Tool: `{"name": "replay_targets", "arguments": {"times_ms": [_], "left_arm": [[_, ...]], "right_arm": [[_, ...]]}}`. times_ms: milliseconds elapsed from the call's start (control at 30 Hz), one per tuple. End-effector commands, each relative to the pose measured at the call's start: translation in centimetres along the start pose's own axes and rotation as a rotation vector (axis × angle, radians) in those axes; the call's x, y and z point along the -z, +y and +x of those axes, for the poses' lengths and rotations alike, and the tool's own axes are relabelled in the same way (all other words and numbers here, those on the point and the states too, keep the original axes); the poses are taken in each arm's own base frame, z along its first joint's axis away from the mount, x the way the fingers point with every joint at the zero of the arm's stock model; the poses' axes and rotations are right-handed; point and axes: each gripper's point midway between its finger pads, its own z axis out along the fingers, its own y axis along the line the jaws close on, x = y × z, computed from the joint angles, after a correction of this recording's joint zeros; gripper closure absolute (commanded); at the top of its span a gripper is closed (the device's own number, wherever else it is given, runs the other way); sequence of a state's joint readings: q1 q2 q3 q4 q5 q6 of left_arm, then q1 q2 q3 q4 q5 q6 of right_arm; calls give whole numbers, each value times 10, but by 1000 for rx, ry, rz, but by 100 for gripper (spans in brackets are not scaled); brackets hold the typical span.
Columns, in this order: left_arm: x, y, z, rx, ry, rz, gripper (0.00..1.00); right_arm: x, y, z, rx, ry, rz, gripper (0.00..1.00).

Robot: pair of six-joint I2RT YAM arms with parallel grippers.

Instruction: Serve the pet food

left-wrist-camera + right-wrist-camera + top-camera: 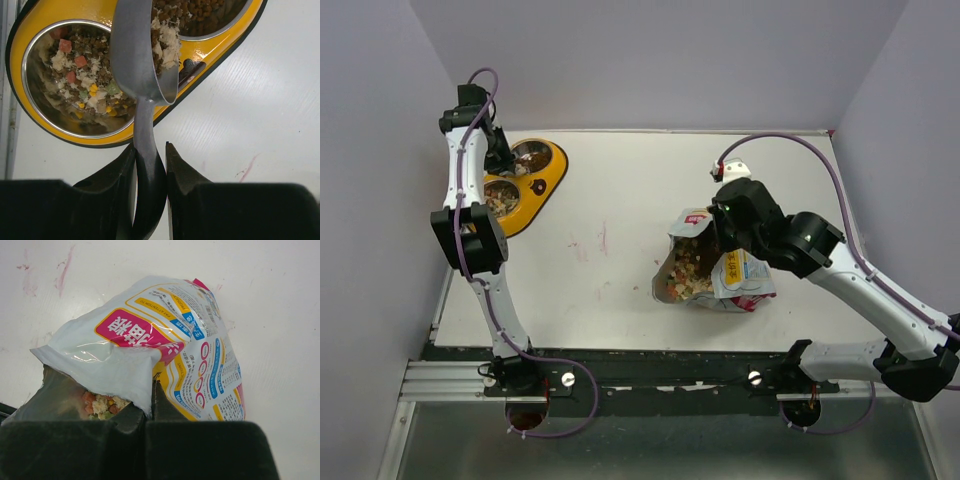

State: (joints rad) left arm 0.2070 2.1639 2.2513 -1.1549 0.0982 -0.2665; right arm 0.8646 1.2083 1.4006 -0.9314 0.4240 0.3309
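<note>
Plainly, the white table (620,190) carries an open pet food pouch (738,272) right of centre and a yellow double bowl (548,180) at its far left.
Crinkly white with yellow, pink and blue print, the pouch lies on its side, mouth gaping leftward, with the right gripper (149,412) pressed together on its torn edge. The left gripper (150,165) pinches the handle of a silver scoop (137,55) tilted above the bowl's steel cups (37,107). Mixed kibble (82,75) in brown, tan, red, yellow and green lies in the near cup, in the scoop and in the pouch mouth.
</note>
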Motion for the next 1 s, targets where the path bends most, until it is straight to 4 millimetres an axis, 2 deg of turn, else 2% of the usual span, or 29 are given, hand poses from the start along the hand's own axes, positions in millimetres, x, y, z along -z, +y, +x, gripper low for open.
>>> {"name": "replay_targets", "arguments": {"times_ms": [0, 133, 367, 700, 967], "left_arm": [[8, 0, -16, -87, -71, -89, 100], [5, -7, -17, -124, -82, -123, 100], [0, -7, -17, -179, -92, -206, 100], [1, -3, -27, -311, -191, -341, 100], [-1, -9, -27, -385, -215, -400, 100]], "right_arm": [[4, -1, -17, -2, -49, 9, 99], [5, -1, -17, 3, -43, 6, 99], [6, 1, -15, -1, -32, -2, 99], [1, 8, -12, 5, -8, -30, 99], [-1, 12, -12, 2, 0, -40, 99]]}}
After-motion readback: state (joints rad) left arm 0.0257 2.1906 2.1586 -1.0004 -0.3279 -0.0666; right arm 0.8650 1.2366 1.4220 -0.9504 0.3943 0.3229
